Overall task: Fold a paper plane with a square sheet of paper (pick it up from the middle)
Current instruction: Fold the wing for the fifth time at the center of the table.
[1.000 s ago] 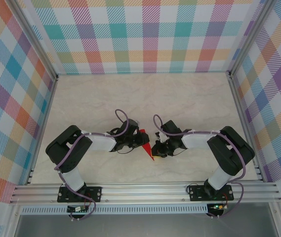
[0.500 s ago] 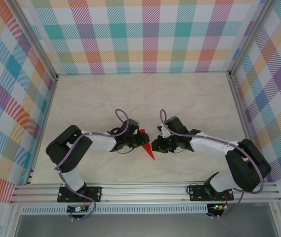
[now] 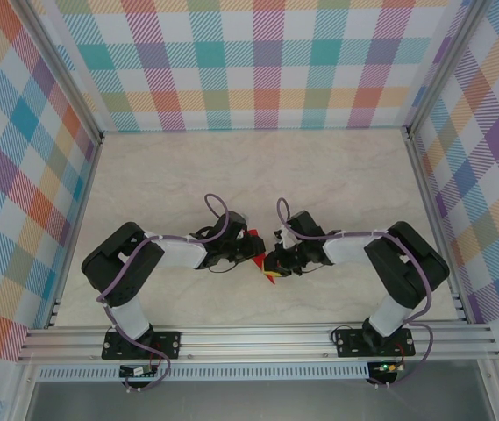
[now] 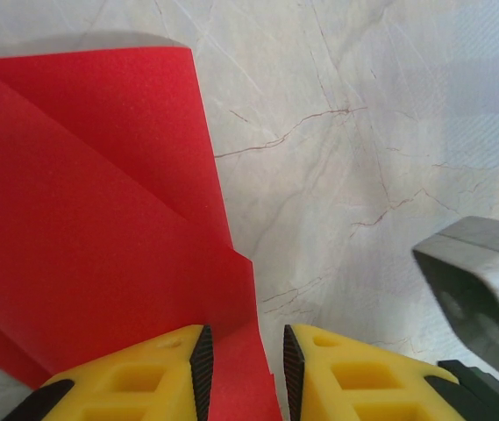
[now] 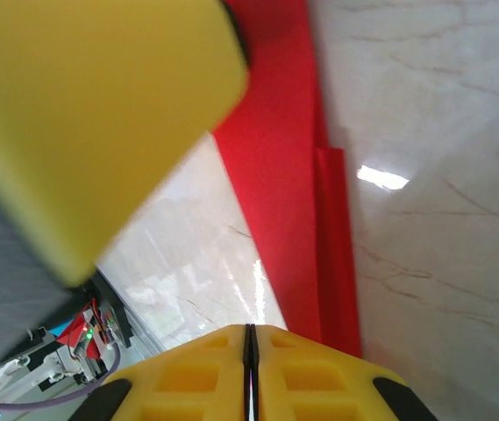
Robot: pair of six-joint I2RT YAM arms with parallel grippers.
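Note:
The paper plane [image 3: 262,267] is a slim red dart lying on the marble table between the two grippers, its nose toward the near edge. In the left wrist view its layered folds [image 4: 100,219] spread to the left. My left gripper [image 4: 242,364] stands open, with the plane's edge lying in the gap and neither pad pressing it. From above, the left gripper [image 3: 251,248] sits over the plane's rear. My right gripper [image 5: 250,342] is shut, pads together with nothing between them, right beside the red fold [image 5: 288,202]. From above, the right gripper [image 3: 272,260] touches the plane's right side.
A blurred yellow finger [image 5: 82,105] of the left gripper looms close in the right wrist view. A grey part of the right arm [image 4: 486,272] shows at the right of the left wrist view. Checked walls [image 3: 249,61] enclose the table; an aluminium rail [image 3: 258,340] runs along the near edge.
The right arm swung its elbow outward half a second ago and has come back in, its shut gripper again against the plane's right side. Left arm and plane have barely moved.

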